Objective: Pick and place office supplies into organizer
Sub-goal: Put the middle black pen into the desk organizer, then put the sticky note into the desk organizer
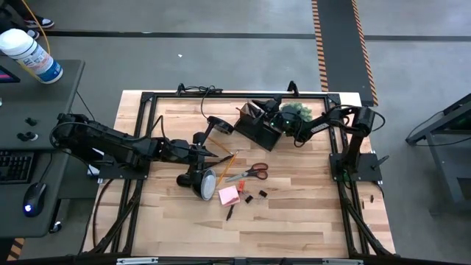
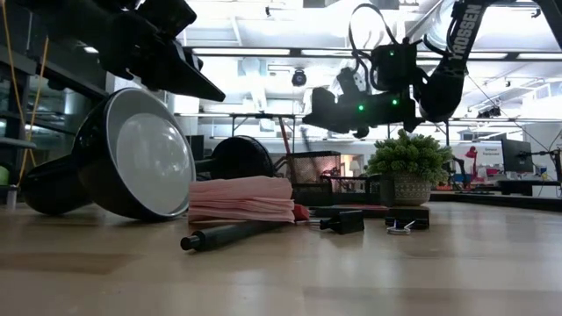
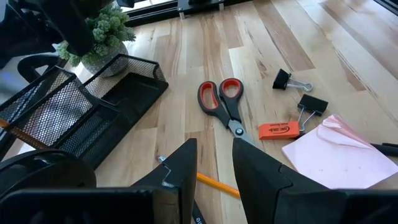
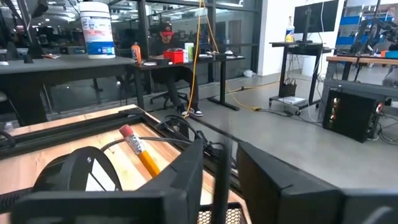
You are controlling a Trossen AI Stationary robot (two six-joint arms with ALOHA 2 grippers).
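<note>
High view: right gripper (image 1: 274, 118) over the organizer (image 1: 257, 126), fingers apart around a light, stiff pen (image 4: 142, 152). Left gripper (image 1: 210, 150) parted, empty, near the scissors (image 1: 250, 173); best pinched at the rigid blades.

Overhead looks straight down, low camera skims tabletop level, wrists peer close; all share the organizer (image 1: 257, 126).

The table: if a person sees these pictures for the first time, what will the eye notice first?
Probably the black desk lamp lying tipped over near the table's middle, its pale shade filling the low view. Next, the red-and-black scissors and the pink sticky-note pad lie loose beside it. At the far edge, the right gripper hovers over the black mesh organizer, next to a small green plant.
</note>
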